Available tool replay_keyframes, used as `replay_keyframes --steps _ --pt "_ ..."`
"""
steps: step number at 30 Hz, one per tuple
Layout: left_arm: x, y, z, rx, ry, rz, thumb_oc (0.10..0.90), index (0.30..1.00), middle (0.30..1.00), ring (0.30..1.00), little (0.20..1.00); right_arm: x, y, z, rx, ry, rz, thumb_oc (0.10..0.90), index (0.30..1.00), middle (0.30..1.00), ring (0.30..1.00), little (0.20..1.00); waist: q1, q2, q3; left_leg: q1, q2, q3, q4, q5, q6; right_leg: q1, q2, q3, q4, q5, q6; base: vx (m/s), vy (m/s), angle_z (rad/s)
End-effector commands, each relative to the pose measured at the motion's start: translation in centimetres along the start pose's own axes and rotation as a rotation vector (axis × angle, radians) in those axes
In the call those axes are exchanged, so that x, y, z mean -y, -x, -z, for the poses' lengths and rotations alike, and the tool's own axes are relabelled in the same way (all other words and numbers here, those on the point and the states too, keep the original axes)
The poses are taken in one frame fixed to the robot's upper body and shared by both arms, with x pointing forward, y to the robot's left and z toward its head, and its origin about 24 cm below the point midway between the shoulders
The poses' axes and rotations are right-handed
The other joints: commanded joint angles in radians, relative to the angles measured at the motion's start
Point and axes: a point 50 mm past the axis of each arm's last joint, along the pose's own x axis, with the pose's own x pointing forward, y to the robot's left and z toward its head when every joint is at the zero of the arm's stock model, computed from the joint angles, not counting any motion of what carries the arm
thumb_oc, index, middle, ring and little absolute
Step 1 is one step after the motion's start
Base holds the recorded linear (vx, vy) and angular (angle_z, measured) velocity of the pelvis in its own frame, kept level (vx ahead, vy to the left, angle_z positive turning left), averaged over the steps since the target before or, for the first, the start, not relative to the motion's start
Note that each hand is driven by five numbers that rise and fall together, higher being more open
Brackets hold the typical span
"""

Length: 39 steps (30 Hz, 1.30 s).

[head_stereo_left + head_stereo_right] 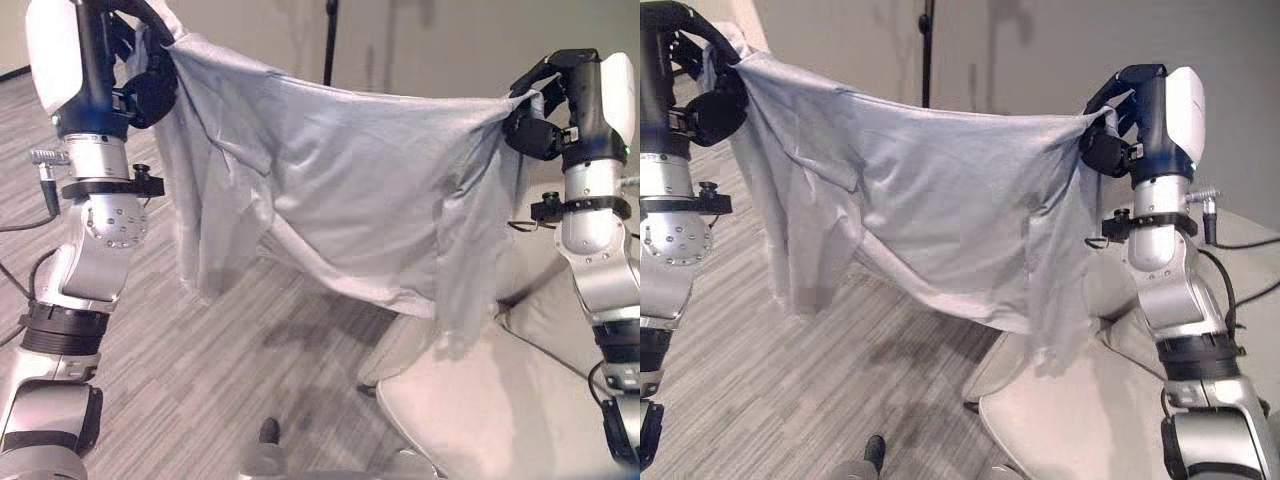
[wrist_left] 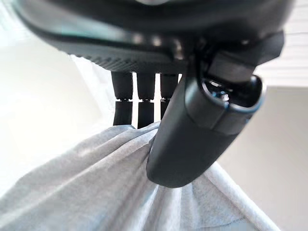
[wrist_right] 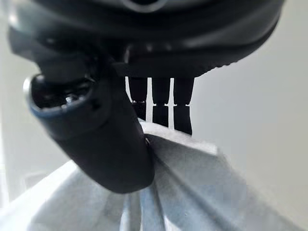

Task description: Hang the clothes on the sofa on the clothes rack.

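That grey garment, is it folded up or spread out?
Spread out. The grey garment hangs stretched between the left hand and right hand, whose fingers pinch its top edge above the sofa.

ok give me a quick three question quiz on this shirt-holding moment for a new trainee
1. True or false: the grey shirt lies flat on the sofa.
2. Which holds the shirt? A. the left hand alone B. the right hand alone C. both hands, one at each upper end
3. Fill in: in each wrist view the cloth is pinched between the fingers and the ____.

Key:
1. False; it hangs spread in the air between the raised hands, its lower edge over the floor and the sofa's front.
2. C
3. thumb
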Motion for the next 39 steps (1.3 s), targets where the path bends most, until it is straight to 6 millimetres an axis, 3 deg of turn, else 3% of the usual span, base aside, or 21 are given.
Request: replay_keyframes --steps 1,3,9,11,12,13,16,18,20,21,23,24,25,27,29,31,34,35,37,39 --pt "-3.4 -2.2 -1.4 0.083 0.018 -0.207 0.4 0.3 0.3 0.3 0.3 5.8 -3.3 -3.1 0.138 0.008 0.238 0.4 0.3 0.3 0.3 0.3 0.007 -0.029 -0.099 0.021 -0.09 -0.035 -0.057 -0.1 -0.001 0.219 0.198 0.075 -0.406 0.05 -0.084 -0.07 -0.047 -0.36" --pt "-3.1 -1.6 -0.8 0.05 0.032 -0.204 0.4 0.3 0.3 0.3 0.3 5.7 -3.5 -3.3 0.143 -0.008 0.232 0.4 0.3 0.3 0.3 0.3 0.017 -0.039 -0.113 0.02 -0.089 -0.029 -0.057 -0.088 -0.001 0.253 0.207 0.082 -0.499 0.089 -0.072 -0.01 -0.007 -0.21" --pt "-1.8 -1.4 -1.7 0.063 0.101 -0.185 0.4 0.3 0.3 0.3 0.3 6.5 -3.5 -3.4 0.156 0.022 0.233 0.4 0.3 0.3 0.3 0.3 0.001 -0.034 -0.091 -0.029 -0.061 -0.001 0.042 -0.103 -0.02 0.286 0.185 0.043 -0.56 0.118 -0.069 -0.03 0.064 0.07" --pt "-1.8 -1.5 -1.8 0.07 0.1 -0.183 0.4 0.3 0.3 0.3 0.3 6.7 -3.6 -3.6 0.171 0.027 0.228 0.4 0.3 0.3 0.3 0.3 0.001 -0.036 -0.094 -0.039 -0.022 -0.023 0.029 -0.093 -0.033 0.28 0.174 0.049 -0.56 0.12 -0.062 0.05 0.191 0.24" --pt "-2.1 -1.7 -1.8 0.076 0.094 -0.192 0.4 0.3 0.3 0.3 0.3 7.1 -3.8 -3.6 0.165 0.026 0.24 0.4 0.3 0.3 0.3 0.3 -0.003 -0.036 -0.097 -0.051 0.073 -0.025 -0.043 -0.021 -0.059 0.27 0.159 0.046 -0.56 0.111 -0.055 0.09 0.31 0.11" --pt "-2.2 -1.7 -1.8 0.075 0.093 -0.199 0.4 0.3 0.3 0.3 0.3 7.2 -3.7 -3.5 0.164 0.027 0.25 0.4 0.3 0.3 0.3 0.3 -0.005 -0.037 -0.094 -0.069 0.103 -0.026 -0.056 -0.01 -0.065 0.27 0.151 0.048 -0.56 0.103 -0.052 0.13 0.346 -0.02" --pt "-2.2 -2.0 -1.9 0.078 0.093 -0.207 0.4 0.3 0.3 0.3 0.3 7.6 -3.5 -3.3 0.157 0.041 0.271 0.4 0.3 0.3 0.3 0.3 -0.013 -0.022 -0.097 -0.107 0.148 -0.038 -0.057 0.003 -0.09 0.291 0.129 0.049 -0.56 0.08 -0.036 0.17 0.266 -0.05" --pt "-1.9 -2.2 -2.1 0.085 0.096 -0.196 0.4 0.3 0.3 0.3 0.3 7.7 -3.5 -3.1 0.152 0.05 0.27 0.4 0.3 0.3 0.3 0.3 -0.016 0.006 -0.119 -0.094 0.138 -0.045 -0.057 0.0 -0.102 0.306 0.117 0.047 -0.56 0.081 -0.025 0.25 0.351 -0.04" --pt "-1.5 -2.4 -2.8 0.118 0.104 -0.164 0.4 0.3 0.3 0.3 0.3 7.8 -3.4 -3.0 0.145 0.084 0.274 0.4 0.3 0.3 0.3 0.3 -0.021 0.02 -0.144 -0.082 0.082 -0.043 -0.057 -0.025 -0.092 0.325 0.041 0.029 -0.555 0.111 0.0 0.36 0.614 -0.26" --pt "-1.6 -2.8 -3.2 0.141 0.098 -0.155 0.4 0.3 0.3 0.3 0.3 7.6 -3.4 -2.8 0.133 0.094 0.278 0.4 0.3 0.3 0.3 0.3 -0.019 0.016 -0.141 -0.051 0.015 -0.03 -0.057 -0.061 -0.053 0.307 -0.033 0.033 -0.48 0.152 0.013 0.36 0.711 0.02" --pt "-1.8 -3.3 -3.8 0.172 0.09 -0.146 0.4 0.3 0.3 0.3 0.3 7.6 -3.7 -2.9 0.12 0.089 0.292 0.4 0.3 0.3 0.3 0.3 -0.02 0.021 -0.13 -0.012 -0.043 0.007 -0.057 -0.102 -0.009 0.265 -0.113 0.017 -0.355 0.242 0.009 0.22 0.596 0.17" --pt "-1.8 -3.4 -3.9 0.176 0.089 -0.147 0.4 0.3 0.3 0.3 0.3 7.6 -3.8 -2.9 0.116 0.08 0.295 0.4 0.3 0.3 0.3 0.3 -0.022 0.024 -0.122 0.0 -0.06 0.015 -0.057 -0.113 0.005 0.248 -0.131 0.017 -0.312 0.246 0.003 0.15 0.436 -0.22" --pt "-1.8 -3.6 -4.2 0.186 0.088 -0.145 0.4 0.3 0.3 0.3 0.3 7.6 -3.8 -2.8 0.112 0.079 0.3 0.4 0.3 0.3 0.3 0.3 -0.029 0.025 -0.114 0.012 -0.068 0.018 -0.057 -0.122 0.012 0.227 -0.127 0.032 -0.267 0.252 0.001 0.13 0.309 -0.26" --pt "-1.4 -3.5 -4.4 0.192 0.094 -0.13 0.4 0.3 0.3 0.3 0.3 7.6 -3.7 -2.8 0.117 0.09 0.285 0.4 0.3 0.3 0.3 0.3 -0.058 0.038 -0.096 0.042 -0.081 0.011 -0.057 -0.139 0.025 0.152 -0.051 0.099 -0.229 0.211 -0.017 0.15 0.206 0.0" --pt "-1.7 -3.8 -5.0 0.221 0.087 -0.134 0.4 0.3 0.3 0.3 0.3 8.2 -4.2 -3.5 0.138 0.085 0.311 0.4 0.3 0.3 0.3 0.3 -0.054 0.046 -0.086 0.056 -0.089 0.03 -0.057 -0.145 0.025 0.117 -0.009 0.065 -0.324 0.187 -0.018 0.14 0.056 0.12" --pt "-1.8 -3.8 -5.1 0.226 0.09 -0.137 0.4 0.3 0.3 0.3 0.3 8.5 -4.4 -3.6 0.142 0.089 0.317 0.4 0.3 0.3 0.3 0.3 -0.062 0.048 -0.078 0.068 -0.085 0.029 -0.057 -0.152 0.022 0.099 0.019 0.071 -0.392 0.203 -0.012 0.14 -0.032 -0.24" --pt "-1.9 -3.9 -5.3 0.235 0.092 -0.14 0.4 0.3 0.3 0.3 0.3 9.4 -4.4 -3.4 0.141 0.127 0.337 0.4 0.3 0.3 0.3 0.3 -0.094 0.045 -0.067 0.087 -0.086 0.006 -0.057 -0.162 0.019 0.03 0.079 0.183 -0.509 0.263 0.024 0.19 -0.066 0.01" --pt "-2.0 -3.9 -5.3 0.237 0.089 -0.145 0.4 0.3 0.3 0.3 0.3 9.9 -4.4 -3.5 0.144 0.15 0.355 0.4 0.3 0.3 0.3 0.3 -0.099 0.043 -0.063 0.091 -0.084 0.005 -0.057 -0.166 0.019 0.013 0.087 0.207 -0.533 0.299 0.036 0.16 -0.106 0.25" --pt "-2.0 -4.0 -5.4 0.244 0.088 -0.145 0.4 0.3 0.3 0.3 0.3 10.4 -4.5 -3.5 0.142 0.159 0.36 0.4 0.3 0.3 0.3 0.3 -0.1 0.042 -0.062 0.089 -0.081 -0.001 -0.057 -0.162 0.017 0.013 0.089 0.208 -0.542 0.304 0.039 0.1 -0.115 0.43" --pt "-1.1 -3.8 -5.9 0.25 0.13 -0.118 0.4 0.3 0.3 0.3 0.3 11.8 -4.8 -3.6 0.145 0.165 0.391 0.4 0.3 0.3 0.3 0.3 -0.102 0.016 -0.107 0.1 -0.065 -0.015 -0.057 -0.172 -0.003 0.072 0.088 0.168 -0.56 0.285 0.021 0.28 -0.304 0.74"
